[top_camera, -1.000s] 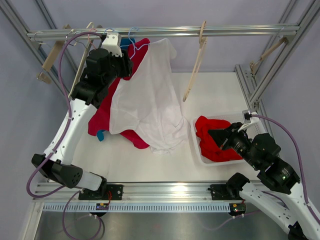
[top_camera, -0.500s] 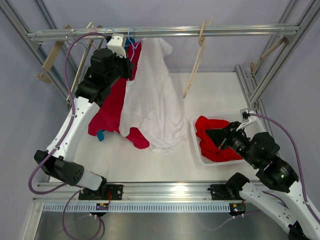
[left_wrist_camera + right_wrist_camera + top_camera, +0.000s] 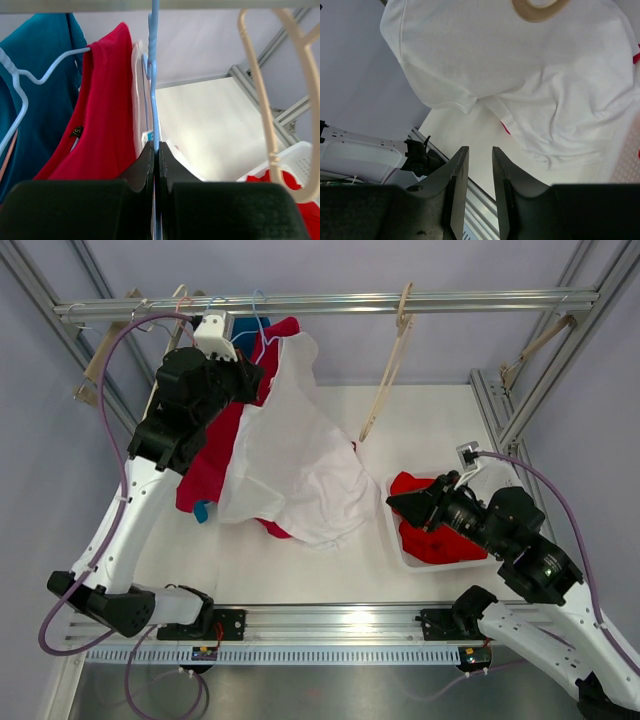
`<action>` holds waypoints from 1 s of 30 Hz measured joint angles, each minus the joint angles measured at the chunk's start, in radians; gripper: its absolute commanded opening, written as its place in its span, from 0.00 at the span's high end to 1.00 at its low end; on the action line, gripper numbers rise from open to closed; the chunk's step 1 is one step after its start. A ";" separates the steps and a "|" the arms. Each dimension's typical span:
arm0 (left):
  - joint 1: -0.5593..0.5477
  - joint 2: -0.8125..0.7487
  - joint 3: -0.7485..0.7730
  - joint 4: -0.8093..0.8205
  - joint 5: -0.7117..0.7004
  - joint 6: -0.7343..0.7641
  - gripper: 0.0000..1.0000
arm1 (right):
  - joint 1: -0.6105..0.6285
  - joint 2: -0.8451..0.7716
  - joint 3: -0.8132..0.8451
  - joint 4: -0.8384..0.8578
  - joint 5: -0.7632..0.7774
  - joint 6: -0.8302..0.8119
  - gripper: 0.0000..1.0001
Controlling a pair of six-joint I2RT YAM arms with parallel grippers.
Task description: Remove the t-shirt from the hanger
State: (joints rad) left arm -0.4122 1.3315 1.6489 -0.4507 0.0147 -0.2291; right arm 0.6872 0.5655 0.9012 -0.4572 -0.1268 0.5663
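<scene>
A white t-shirt (image 3: 295, 455) hangs from a light blue hanger (image 3: 258, 325) on the top rail and drapes down onto the table. It fills the upper part of the right wrist view (image 3: 520, 70). My left gripper (image 3: 156, 146) is shut on the blue hanger (image 3: 152, 60) just below its hook, up by the rail. My right gripper (image 3: 480, 152) is open and empty, held above the table and pointed at the white shirt's lower hem. In the top view it is at the basket's left end (image 3: 398, 503).
A red shirt (image 3: 215, 450) and a teal shirt (image 3: 30, 75) hang left of the white one. An empty wooden hanger (image 3: 390, 365) hangs mid-rail. A white basket (image 3: 392, 540) at the right holds red cloth. Metal frame posts stand at the right.
My left gripper has closed on the hanger, and the white shirt swung and spread out lower left. My right arm has moved left toward the shirt.
</scene>
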 measured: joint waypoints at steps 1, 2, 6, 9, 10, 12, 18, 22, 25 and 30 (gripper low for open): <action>-0.004 -0.011 0.000 0.002 0.000 -0.007 1.00 | 0.002 0.014 0.008 0.011 -0.014 0.003 0.60; -0.005 -0.022 0.000 0.006 0.000 -0.013 1.00 | 0.006 0.032 0.018 0.027 -0.027 0.004 0.56; -0.006 -0.048 -0.003 0.023 -0.001 -0.032 1.00 | 0.080 0.103 0.071 0.070 -0.034 0.000 0.45; -0.007 -0.061 -0.023 0.045 -0.001 -0.040 1.00 | 0.202 0.177 0.128 0.095 0.005 -0.027 0.40; -0.008 -0.064 -0.032 0.054 -0.003 -0.041 1.00 | 0.236 0.204 0.145 0.104 0.018 -0.036 0.40; -0.008 -0.066 -0.042 0.064 -0.006 -0.041 1.00 | 0.297 0.261 0.174 0.125 0.042 -0.053 0.40; -0.015 -0.039 -0.033 0.082 -0.029 -0.023 1.00 | 0.361 0.358 0.187 0.152 0.098 -0.078 0.41; -0.035 -0.011 -0.025 0.118 -0.029 -0.001 1.00 | 0.375 0.349 0.190 0.153 0.141 -0.093 0.40; -0.042 0.014 -0.003 0.161 -0.029 0.011 1.00 | 0.381 0.347 0.195 0.153 0.164 -0.102 0.40; -0.042 0.020 -0.012 0.246 -0.029 0.009 1.00 | 0.396 0.363 0.205 0.154 0.199 -0.119 0.34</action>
State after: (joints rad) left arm -0.4545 1.3514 1.6371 -0.2047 -0.0147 -0.2203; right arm 1.0832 0.9283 1.1065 -0.3035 0.0719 0.4477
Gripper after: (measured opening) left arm 0.027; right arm 0.617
